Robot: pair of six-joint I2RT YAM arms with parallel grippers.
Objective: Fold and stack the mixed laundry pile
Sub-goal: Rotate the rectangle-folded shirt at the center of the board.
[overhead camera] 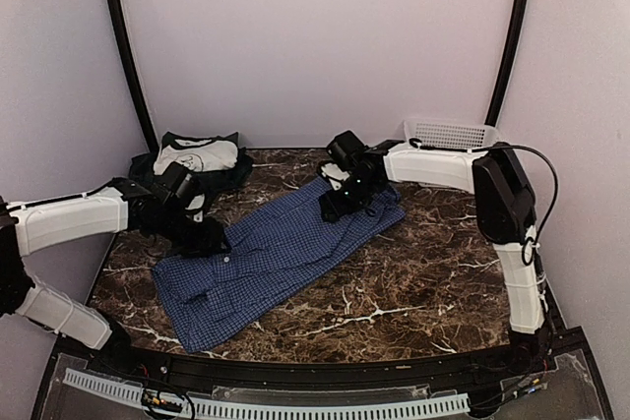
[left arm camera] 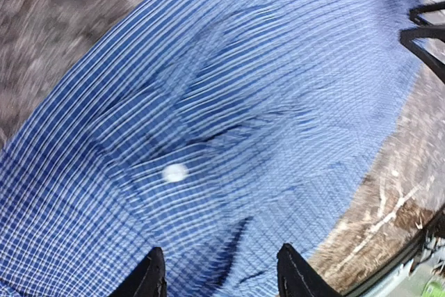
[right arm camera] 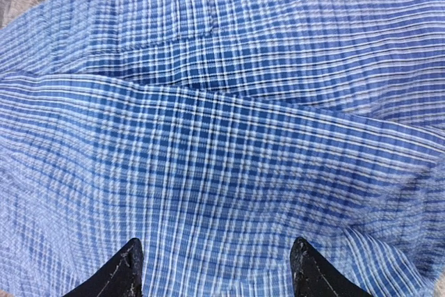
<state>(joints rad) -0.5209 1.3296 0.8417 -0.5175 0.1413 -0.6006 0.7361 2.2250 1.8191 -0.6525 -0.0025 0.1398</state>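
A blue-and-white checked shirt [overhead camera: 276,253] lies spread diagonally across the marble table [overhead camera: 423,272]. My left gripper [overhead camera: 209,239] hovers over the shirt's left edge, open, with nothing between its fingertips [left arm camera: 147,277]; a white button [left arm camera: 174,172] shows on the cloth below it. My right gripper [overhead camera: 335,206] is over the shirt's far right end, open, its fingertips [right arm camera: 128,270] wide apart above wrinkled cloth [right arm camera: 222,137]. A white garment with dark green parts [overhead camera: 195,157] sits folded at the back left.
A white lattice basket [overhead camera: 451,134] stands at the back right corner behind the right arm. Dark curved poles rise at both back corners. Bare marble lies to the right of the shirt and along the front.
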